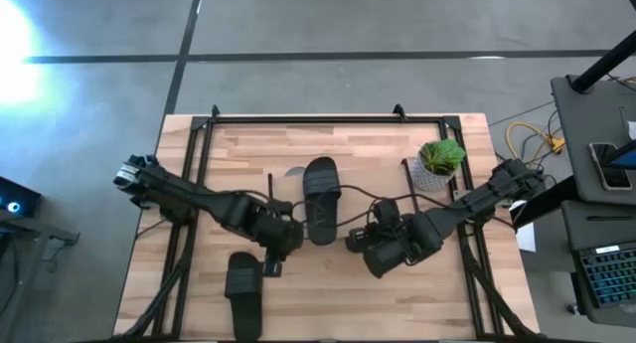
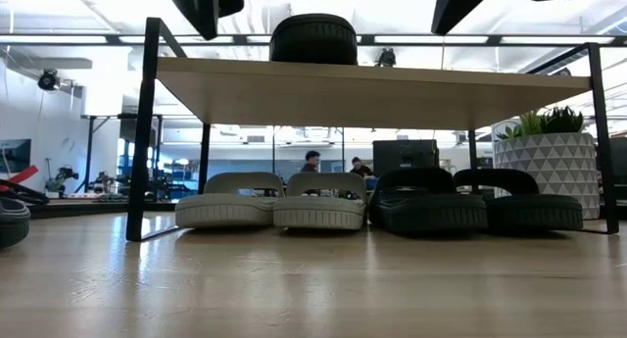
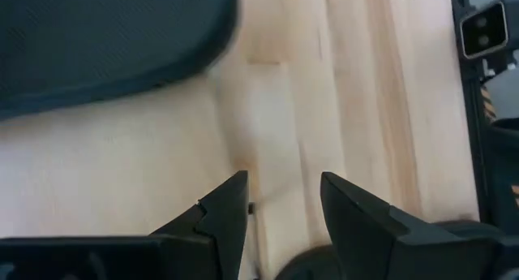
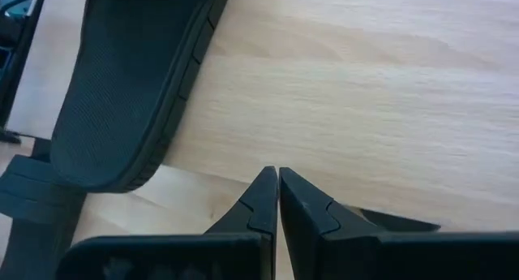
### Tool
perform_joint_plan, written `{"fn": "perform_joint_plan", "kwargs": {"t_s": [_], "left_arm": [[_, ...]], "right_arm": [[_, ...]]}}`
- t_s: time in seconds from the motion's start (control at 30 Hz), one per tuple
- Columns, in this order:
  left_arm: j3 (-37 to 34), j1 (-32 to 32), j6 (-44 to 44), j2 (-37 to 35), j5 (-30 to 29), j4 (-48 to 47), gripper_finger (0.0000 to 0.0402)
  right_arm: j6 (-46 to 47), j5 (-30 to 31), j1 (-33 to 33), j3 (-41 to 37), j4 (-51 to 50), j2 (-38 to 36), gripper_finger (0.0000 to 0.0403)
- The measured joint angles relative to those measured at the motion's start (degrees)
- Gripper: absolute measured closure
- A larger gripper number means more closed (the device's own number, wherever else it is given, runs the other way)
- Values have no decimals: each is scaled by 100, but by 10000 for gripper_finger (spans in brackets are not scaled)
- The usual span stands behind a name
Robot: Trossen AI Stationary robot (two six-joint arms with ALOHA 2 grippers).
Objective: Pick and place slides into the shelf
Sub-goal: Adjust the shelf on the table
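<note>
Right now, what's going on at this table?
The robot is stowing slides. Two light grey slides and two black slides sit under the low rack's light-wood top board. One black slide lies on top; another waits on the table off the rack. The left gripper, jaws open, and right gripper, jaws shut, hold nothing.

we see a potted plant (image 1: 438, 162) in a white faceted pot on the wooden table (image 1: 397, 293), near its far right corner. beyond the table on that same side, a dark cart carries a laptop (image 1: 608, 273), with yellow cables (image 1: 527, 139) coiled beside it. two people (image 2: 333, 164) sit far behind the table.
</note>
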Motion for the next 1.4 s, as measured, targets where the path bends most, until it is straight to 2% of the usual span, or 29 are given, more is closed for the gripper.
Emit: {"fn": "perform_joint_plan", "kwargs": {"t_s": [0.13,0.37,0.43,0.63,0.87,1.03,1.27,1.4], "left_arm": [[-4,-206,-40,99,14,-18,279],[-13,-322,-46,215,12,30,380],[-15,-331,-109,234,3,111,395],[-26,-356,-164,515,-186,94,399],[-4,-390,-100,745,-1084,-381,400],[-20,-380,65,735,-1250,-390,400],[-102,-248,67,726,-1526,-888,400],[-139,-203,58,701,-1495,-894,400]], "right_arm": [[2,9,4,0,0,0,394],[2,50,7,0,4,0,394],[2,50,18,0,3,0,394],[6,84,140,-2,3,0,394],[527,245,378,-2,-359,0,394],[802,294,484,-4,-565,0,394],[837,310,492,-4,-592,0,394],[884,310,498,-4,-592,0,394]]}}
